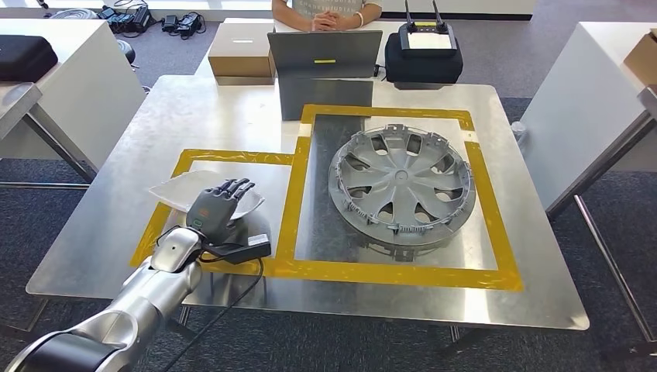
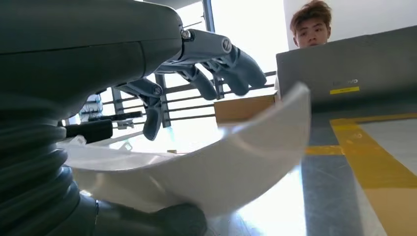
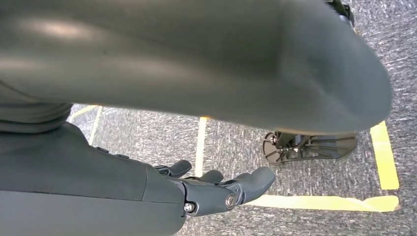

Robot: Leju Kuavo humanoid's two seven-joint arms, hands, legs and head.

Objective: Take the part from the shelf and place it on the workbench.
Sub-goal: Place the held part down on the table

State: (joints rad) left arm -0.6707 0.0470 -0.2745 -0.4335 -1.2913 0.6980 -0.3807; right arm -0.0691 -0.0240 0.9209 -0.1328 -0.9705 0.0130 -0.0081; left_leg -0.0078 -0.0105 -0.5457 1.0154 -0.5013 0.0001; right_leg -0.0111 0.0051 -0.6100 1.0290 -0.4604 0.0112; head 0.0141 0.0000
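One white curved part (image 1: 180, 190) lay inside the smaller yellow-taped square (image 1: 232, 157) on the steel workbench (image 1: 217, 116), with the left hand (image 1: 217, 203) over it. From the left wrist view the thumb (image 2: 162, 221) sat under the part (image 2: 221, 172) and the darker fingers (image 2: 231, 64) arched above it, open and not gripping it. Beside it, a silver wheel cover (image 1: 400, 186) rested in the larger taped square. The right hand (image 3: 221, 189) hung over carpet, fingers loosely extended, holding nothing. A person (image 1: 325, 14) sat behind a laptop (image 1: 325, 54).
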